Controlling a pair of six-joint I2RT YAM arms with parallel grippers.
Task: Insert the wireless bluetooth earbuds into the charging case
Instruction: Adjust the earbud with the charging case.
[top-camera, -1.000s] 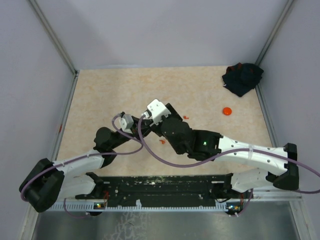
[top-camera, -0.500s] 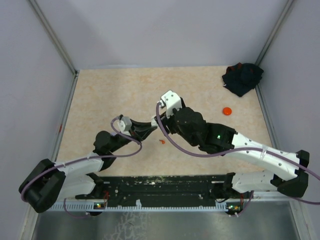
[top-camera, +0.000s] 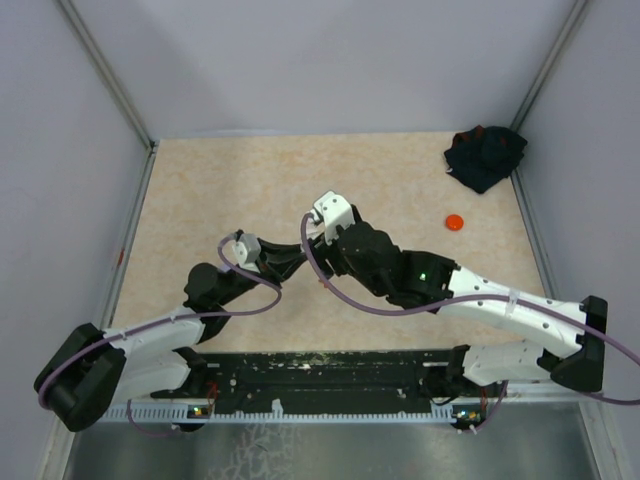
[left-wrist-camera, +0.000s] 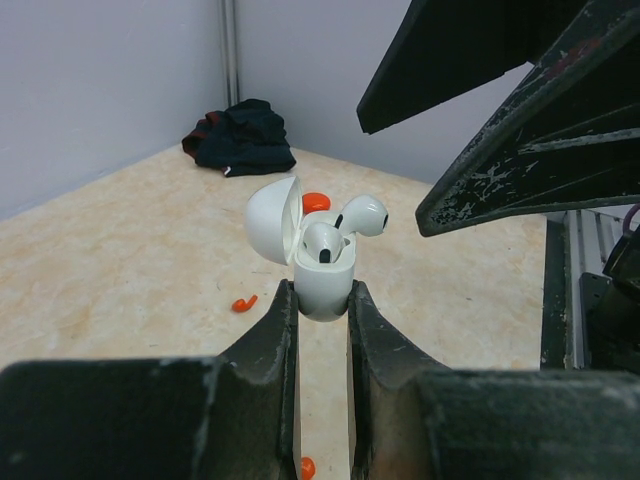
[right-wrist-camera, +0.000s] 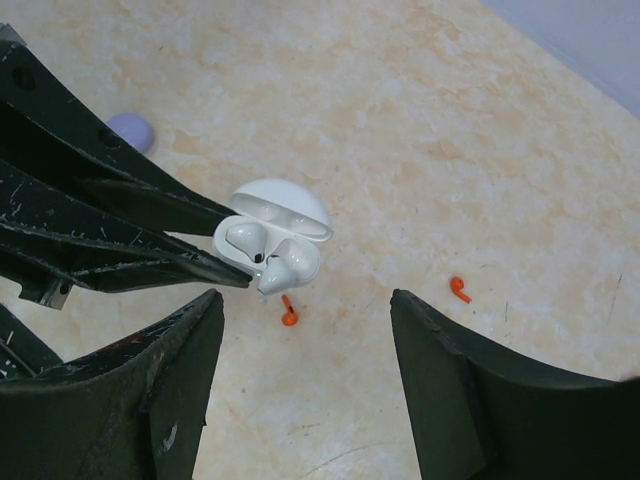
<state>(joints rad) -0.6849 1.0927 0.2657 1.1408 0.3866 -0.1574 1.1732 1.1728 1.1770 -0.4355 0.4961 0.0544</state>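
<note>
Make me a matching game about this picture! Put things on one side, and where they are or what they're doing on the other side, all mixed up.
Things:
1. charging case
2. dark cloth
3. orange earbud
4. right tool

Places or states:
A. lying loose on the table
B. in the table's far right corner
C. open, holding nothing
D. lid open, gripped by the left tool

Pairs: 1-D, 2-B, 3-A, 4-C.

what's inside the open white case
Two white earbuds show inside the white case: one sits in its slot, the other is tilted and sticks out past the rim. The case wall hides their lower ends, so how deep they sit cannot be seen.
</note>
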